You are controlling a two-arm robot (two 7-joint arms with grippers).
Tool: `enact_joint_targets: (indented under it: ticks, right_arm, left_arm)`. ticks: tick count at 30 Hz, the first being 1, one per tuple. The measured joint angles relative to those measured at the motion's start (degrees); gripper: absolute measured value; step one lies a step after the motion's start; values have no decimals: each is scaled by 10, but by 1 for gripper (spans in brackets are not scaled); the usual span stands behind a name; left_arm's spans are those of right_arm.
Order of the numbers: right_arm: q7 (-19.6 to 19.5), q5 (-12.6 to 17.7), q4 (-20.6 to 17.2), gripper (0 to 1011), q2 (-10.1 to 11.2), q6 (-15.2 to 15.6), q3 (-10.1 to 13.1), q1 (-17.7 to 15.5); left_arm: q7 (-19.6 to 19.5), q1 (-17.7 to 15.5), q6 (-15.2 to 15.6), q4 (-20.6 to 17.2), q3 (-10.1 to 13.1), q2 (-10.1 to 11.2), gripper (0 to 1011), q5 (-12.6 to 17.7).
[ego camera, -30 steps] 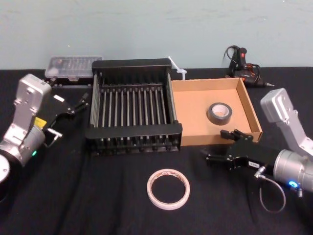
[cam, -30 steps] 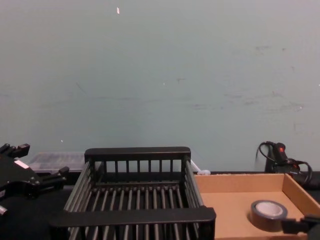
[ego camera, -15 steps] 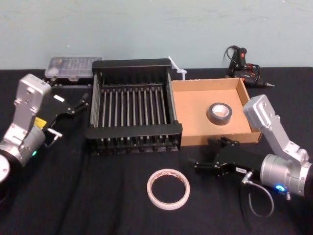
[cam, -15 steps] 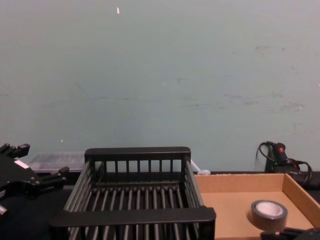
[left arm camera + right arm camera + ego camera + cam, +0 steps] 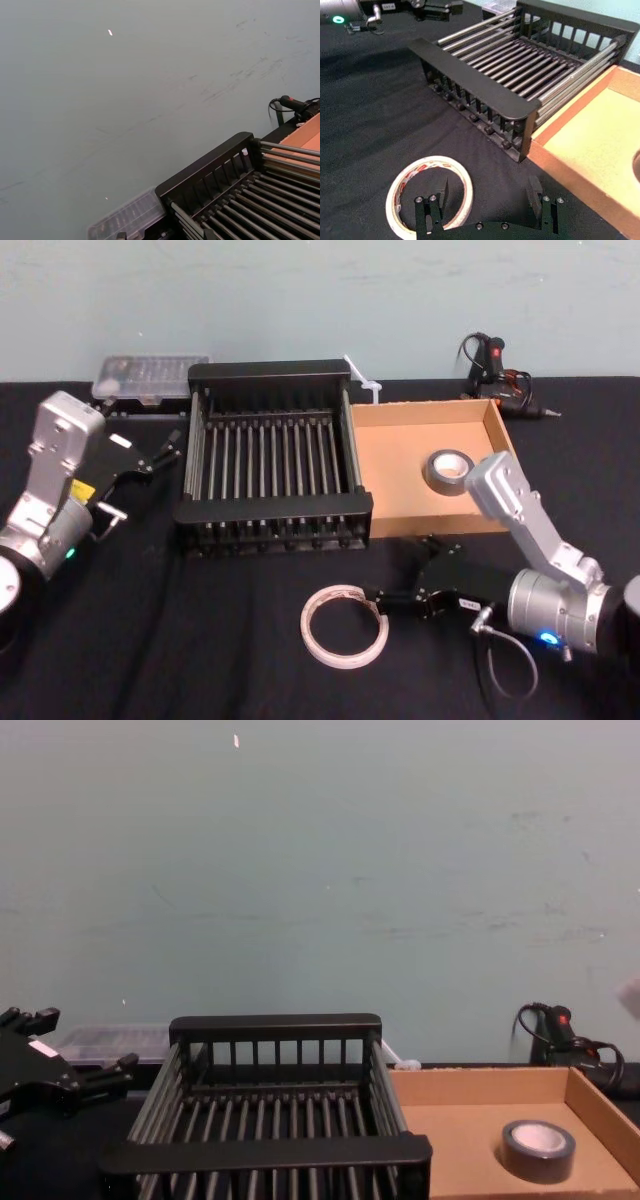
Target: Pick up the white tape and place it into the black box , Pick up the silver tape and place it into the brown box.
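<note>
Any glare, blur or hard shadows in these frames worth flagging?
Head view: lighting is even and soft, with no hard shadows under the white tape or the black box. Chest view: a pale blur smears the right edge. Right wrist view: the box's metal bars carry mild highlights, and the brown box looks washed out.

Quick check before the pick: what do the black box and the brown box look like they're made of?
Black box: apparently moulded plastic, matte thick rim; its floor bars catch light, so possibly metal. Brown box: tan cardboard, dull finish, with a raw fibrous edge along its low walls.
</note>
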Motion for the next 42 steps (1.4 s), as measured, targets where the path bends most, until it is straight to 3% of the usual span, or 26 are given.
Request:
enact_joint_targets:
  ticks: [19, 42]
  right_arm:
    - [4, -54, 11, 1002, -17, -9, -19, -1]
    - [16, -79, 38, 1002, -40, -1, -22, 8]
  left_arm:
    - [0, 0, 0, 0, 0, 0, 1001, 0]
    - [0, 0, 0, 0, 0, 0, 1001, 0]
